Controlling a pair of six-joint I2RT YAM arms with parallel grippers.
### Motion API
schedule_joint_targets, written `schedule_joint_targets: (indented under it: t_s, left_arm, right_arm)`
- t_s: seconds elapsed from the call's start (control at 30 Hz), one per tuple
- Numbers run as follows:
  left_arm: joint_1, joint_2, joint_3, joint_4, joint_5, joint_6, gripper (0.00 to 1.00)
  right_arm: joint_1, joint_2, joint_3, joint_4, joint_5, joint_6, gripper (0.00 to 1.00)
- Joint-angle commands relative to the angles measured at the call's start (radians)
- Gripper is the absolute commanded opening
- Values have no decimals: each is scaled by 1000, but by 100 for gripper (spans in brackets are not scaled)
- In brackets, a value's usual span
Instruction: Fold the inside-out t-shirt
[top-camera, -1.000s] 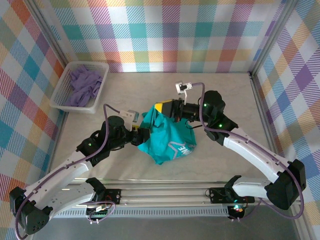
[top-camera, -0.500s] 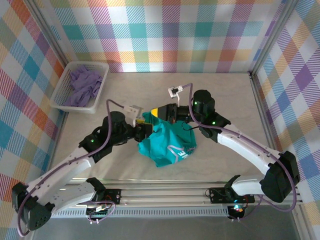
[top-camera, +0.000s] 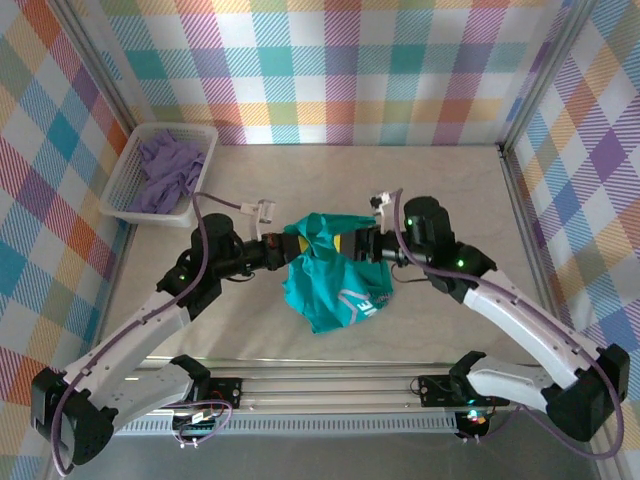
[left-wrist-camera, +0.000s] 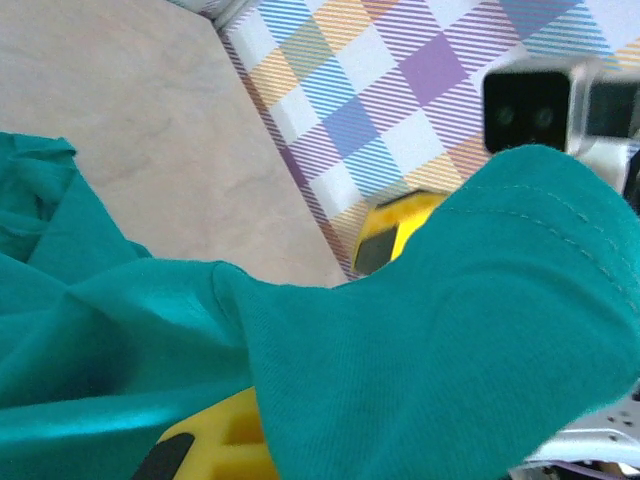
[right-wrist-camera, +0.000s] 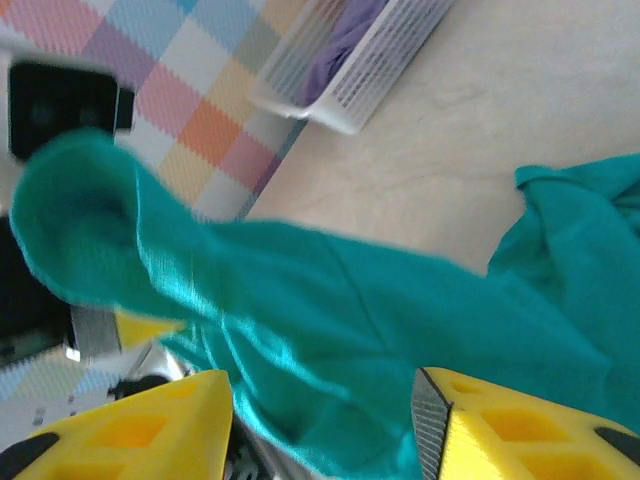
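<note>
The inside-out t-shirt (top-camera: 335, 275), teal-green with a pale print on its lower fold, hangs bunched at the table's middle. My left gripper (top-camera: 287, 243) is at the shirt's upper left edge, shut on the cloth. In the left wrist view, teal cloth (left-wrist-camera: 450, 340) drapes over the jaws and one yellow finger (left-wrist-camera: 210, 445) shows beneath it. My right gripper (top-camera: 347, 245) faces it from the right. In the right wrist view, my right gripper (right-wrist-camera: 320, 430) is open, and a band of teal cloth (right-wrist-camera: 330, 300) lies loose between its two yellow fingers.
A white basket (top-camera: 113, 203) holding a lavender garment (top-camera: 168, 165) stands at the back left of the table (top-camera: 450, 190). Plaid walls close in the back and both sides. The basket (right-wrist-camera: 380, 70) shows in the right wrist view too.
My left gripper has shut on the shirt's upper edge. My right gripper has opened, letting go of the cloth, and its arm has shifted right and lower.
</note>
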Motion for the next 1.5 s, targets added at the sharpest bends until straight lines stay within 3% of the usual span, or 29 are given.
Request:
schedule_joint_targets:
  t_s: [0.0,0.23,0.4,0.47,0.57,0.63,0.8,0.97,1.03,1.13,1.23,1.3,1.47]
  left_arm:
    - [3,-49,-5,32,11,-34,0]
    - [3,-60,1,-4,15,-6,0]
    - [3,-67,-11,-8,25,8,0]
    - [3,-67,-16,-3,30,10,0]
    - [3,-72,-25,3,27,13,0]
    - [7,-77,-42,44,39,-6,0]
    - [34,-79,-81,157,89,-90,0]
    - [58,-96,-104,208,113,-123,4]
    - [66,-111,-115,227,120,-134,1]
    - [69,-140,-146,325,151,-169,0]
    - [70,-168,-165,404,188,-178,0]
    - [71,-180,-173,437,214,-166,0]
    - [70,-184,-162,412,244,-115,0]
  right_arm:
    - [64,-23,-46,54,6,-38,53]
    - [114,76,-1,124,24,-68,57]
    - [114,133,41,153,17,-90,52]
    - [115,149,55,154,12,-100,41]
    - [103,129,32,184,-7,-120,10]
    - [75,90,-27,259,-62,-121,0]
    - [12,3,-188,554,-272,-104,0]
    - [-21,5,-242,693,-387,-73,0]
    - [-35,10,-260,740,-413,-55,0]
    - [-55,18,-250,664,-358,-50,0]
    - [-59,37,-172,389,-174,-65,7]
    - [-59,50,-153,324,-116,-38,15]
    - [-59,51,-118,239,-115,-67,27]
